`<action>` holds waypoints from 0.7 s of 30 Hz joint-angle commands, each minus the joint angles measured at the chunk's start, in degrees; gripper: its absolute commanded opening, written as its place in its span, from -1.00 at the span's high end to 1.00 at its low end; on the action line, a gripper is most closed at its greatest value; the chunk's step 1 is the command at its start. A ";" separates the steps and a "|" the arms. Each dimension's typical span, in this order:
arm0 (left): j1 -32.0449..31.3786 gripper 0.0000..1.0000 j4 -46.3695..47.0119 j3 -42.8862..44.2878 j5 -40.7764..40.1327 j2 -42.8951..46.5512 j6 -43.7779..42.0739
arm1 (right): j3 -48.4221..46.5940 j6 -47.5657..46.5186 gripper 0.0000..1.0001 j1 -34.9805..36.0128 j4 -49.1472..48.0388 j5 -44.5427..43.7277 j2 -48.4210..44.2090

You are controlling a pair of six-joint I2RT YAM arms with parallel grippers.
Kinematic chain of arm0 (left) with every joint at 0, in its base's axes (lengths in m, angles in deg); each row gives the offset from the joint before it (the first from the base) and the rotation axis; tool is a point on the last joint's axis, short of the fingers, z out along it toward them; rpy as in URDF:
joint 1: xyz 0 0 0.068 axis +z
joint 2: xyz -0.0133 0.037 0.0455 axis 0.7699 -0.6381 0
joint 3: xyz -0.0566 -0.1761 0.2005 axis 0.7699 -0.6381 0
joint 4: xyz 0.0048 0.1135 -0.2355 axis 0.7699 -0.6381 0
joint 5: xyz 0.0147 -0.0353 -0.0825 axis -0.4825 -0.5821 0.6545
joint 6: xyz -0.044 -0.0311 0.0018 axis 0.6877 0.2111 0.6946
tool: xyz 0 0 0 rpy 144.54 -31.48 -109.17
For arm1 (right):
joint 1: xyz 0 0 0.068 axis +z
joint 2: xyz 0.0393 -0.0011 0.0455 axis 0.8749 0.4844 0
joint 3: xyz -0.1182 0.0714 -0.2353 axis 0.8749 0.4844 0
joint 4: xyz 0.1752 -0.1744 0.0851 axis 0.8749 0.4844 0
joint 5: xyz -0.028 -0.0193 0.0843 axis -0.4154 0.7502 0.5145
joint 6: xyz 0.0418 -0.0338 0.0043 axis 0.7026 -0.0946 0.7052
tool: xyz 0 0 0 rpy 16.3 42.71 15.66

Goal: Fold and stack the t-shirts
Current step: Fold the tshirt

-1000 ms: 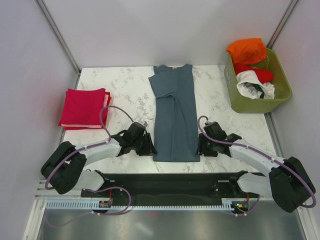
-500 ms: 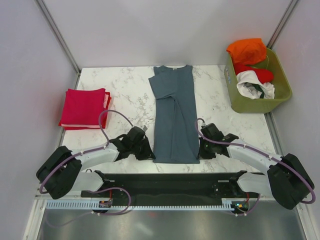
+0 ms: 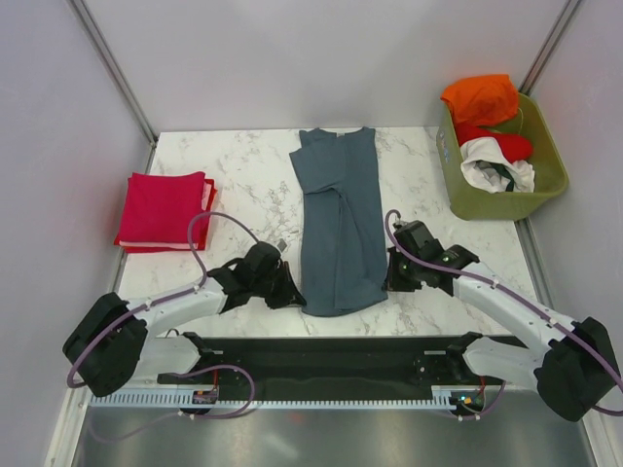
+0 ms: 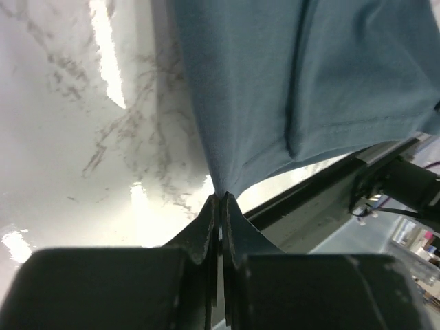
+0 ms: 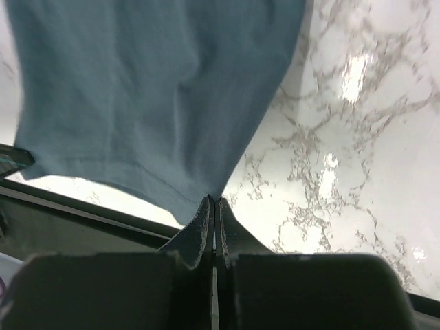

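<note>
A slate blue-grey t-shirt lies lengthwise down the middle of the marble table, folded into a narrow strip. My left gripper is shut on its near left corner. My right gripper is shut on the near right corner. The near hem is lifted and sags between the two grips. A crimson red t-shirt, folded to a rectangle, rests at the table's left. Orange, red and white t-shirts are piled in the basket.
An olive-green plastic basket stands at the back right corner. The black base rail runs along the table's near edge, just in front of the shirt's hem. Grey walls enclose the table on three sides.
Both grippers have closed on the blue-grey shirt's near corners. The hem has come up off the table and drawn slightly away from the near edge.
</note>
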 commanded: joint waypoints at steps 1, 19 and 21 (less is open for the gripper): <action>2.78 0.95 0.22 5.58 3.65 -0.02 0.08 | -6.23 -2.10 1.00 -0.75 1.34 -4.18 0.71; 18.70 0.95 -4.61 38.09 -0.03 -23.04 -6.96 | -33.39 -4.56 1.00 -11.56 -6.05 -9.81 27.67; 19.49 0.95 -4.52 40.03 -0.21 -25.33 -6.52 | -35.50 -4.30 1.00 -12.79 -6.05 -8.85 29.80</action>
